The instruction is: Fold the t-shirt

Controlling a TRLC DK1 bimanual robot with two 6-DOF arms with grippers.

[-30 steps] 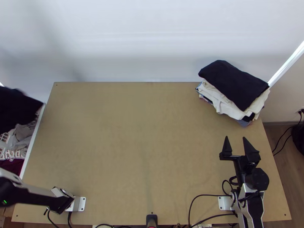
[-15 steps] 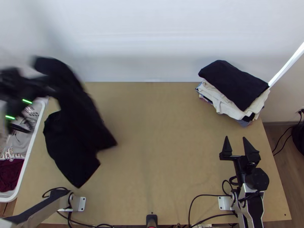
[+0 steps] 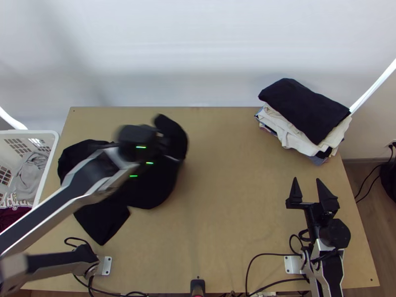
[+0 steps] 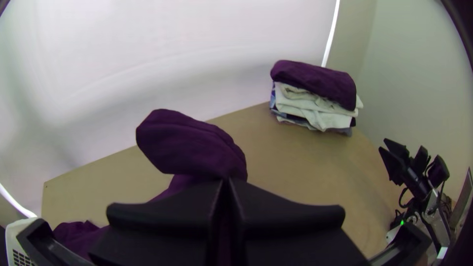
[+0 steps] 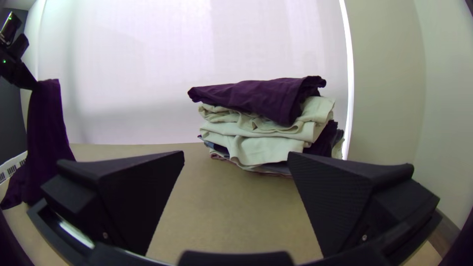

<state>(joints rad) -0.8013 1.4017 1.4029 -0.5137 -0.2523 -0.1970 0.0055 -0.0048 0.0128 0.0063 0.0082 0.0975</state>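
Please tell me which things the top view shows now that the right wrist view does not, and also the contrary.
Top view adds: the grey cloth inside the basket and the left arm's base plate.

Right wrist view adds: the upper end of the dark t-shirt at the tip of the left gripper, the cloth hanging down from there, and a dark grey surface behind.

Both: the basket, the t-shirt, both grippers (the right gripper open), and the stack of folded clothes.

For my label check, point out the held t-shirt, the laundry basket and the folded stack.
T-shirt (image 4: 189, 145): left wrist view, raised upper part.
Laundry basket (image 3: 47, 166): top view, right-hand rim.
Folded stack (image 5: 263, 148): right wrist view, pale middle layer.
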